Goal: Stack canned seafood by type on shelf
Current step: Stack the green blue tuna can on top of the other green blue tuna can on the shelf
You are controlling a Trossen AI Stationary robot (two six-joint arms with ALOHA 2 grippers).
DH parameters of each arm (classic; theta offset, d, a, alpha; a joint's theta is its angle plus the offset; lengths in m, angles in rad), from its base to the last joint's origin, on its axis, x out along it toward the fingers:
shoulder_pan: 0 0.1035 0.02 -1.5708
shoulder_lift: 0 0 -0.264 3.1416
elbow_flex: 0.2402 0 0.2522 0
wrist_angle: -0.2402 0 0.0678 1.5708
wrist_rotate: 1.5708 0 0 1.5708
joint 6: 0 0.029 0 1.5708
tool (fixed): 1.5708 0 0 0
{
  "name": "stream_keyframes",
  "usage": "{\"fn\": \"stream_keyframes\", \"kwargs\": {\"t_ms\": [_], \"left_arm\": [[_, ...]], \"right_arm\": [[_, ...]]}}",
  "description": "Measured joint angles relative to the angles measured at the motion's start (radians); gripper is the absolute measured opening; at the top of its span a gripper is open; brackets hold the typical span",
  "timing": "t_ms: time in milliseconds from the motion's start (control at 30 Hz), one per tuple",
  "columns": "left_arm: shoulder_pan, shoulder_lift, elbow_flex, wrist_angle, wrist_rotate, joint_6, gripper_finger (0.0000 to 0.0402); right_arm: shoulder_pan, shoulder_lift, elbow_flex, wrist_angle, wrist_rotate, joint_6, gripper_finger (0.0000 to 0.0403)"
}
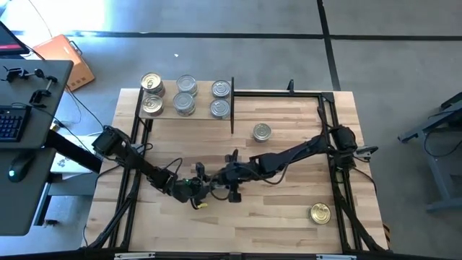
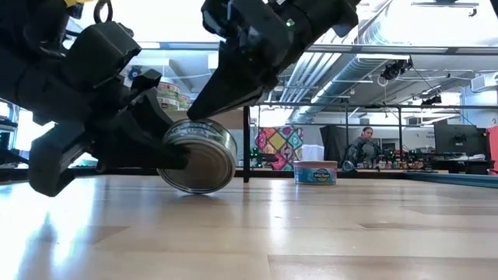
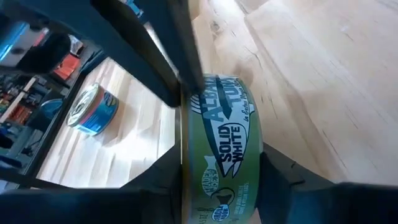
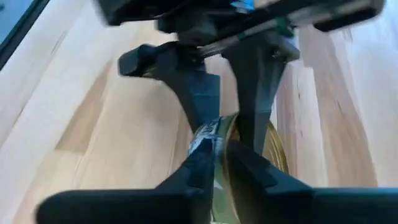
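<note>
A green-labelled tuna can (image 3: 224, 137) stands tilted on its edge near the table's middle (image 2: 198, 159), its gold face (image 4: 273, 149) turned sideways. My left gripper (image 3: 221, 180) comes at it from the table's left (image 1: 193, 189) and is shut on it. My right gripper (image 4: 221, 165) meets it from the right (image 1: 216, 184) and is shut on the same can. The shelf (image 1: 166, 110) stands at the table's far left. It carries two gold-topped cans (image 1: 151, 94) and several silver-topped ones (image 1: 185, 105). My left gripper pinches the can across its two flat faces, one finger on each face (image 3: 292, 186), reaching in low from the table's left. The can stands on edge, tilted, its lower rim (image 2: 194, 189) on the table. My right gripper has the can's upper rim (image 4: 208, 134) between its two fingers (image 4: 249, 168), slanting down from the right and above, opposite the left fingers.
A blue-labelled silver-topped can (image 1: 261, 132) (image 2: 315, 173) stands alone on the table beyond the grippers. A gold-topped can (image 1: 320, 212) sits near the right near corner. Black frame rails (image 1: 332, 137) run along the table's sides. A person (image 2: 362, 148) shows in the room behind.
</note>
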Motion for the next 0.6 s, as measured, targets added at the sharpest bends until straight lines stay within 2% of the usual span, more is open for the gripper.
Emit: {"fn": "stream_keyframes", "kwargs": {"t_ms": [200,333,433,600], "left_arm": [[-0.005,-0.001,0.000,-0.001,0.001,-0.016,0.0117],[-0.006,-0.001,0.000,0.000,0.000,-0.028,0.0117],[-0.007,-0.011,0.000,-0.008,0.003,-0.040,0.0117],[-0.012,-0.049,-0.001,-0.039,0.024,-0.041,0.0117]], "right_arm": [[0.008,-0.087,-0.001,-0.050,0.011,-0.179,0.0121],[0.043,-0.112,0.000,-0.170,0.150,-0.297,0.0158],[0.069,-0.104,-0.002,-0.235,0.232,-0.274,0.0171],[0.077,-0.072,-0.089,-0.228,0.229,-0.149,0.0201]]}}
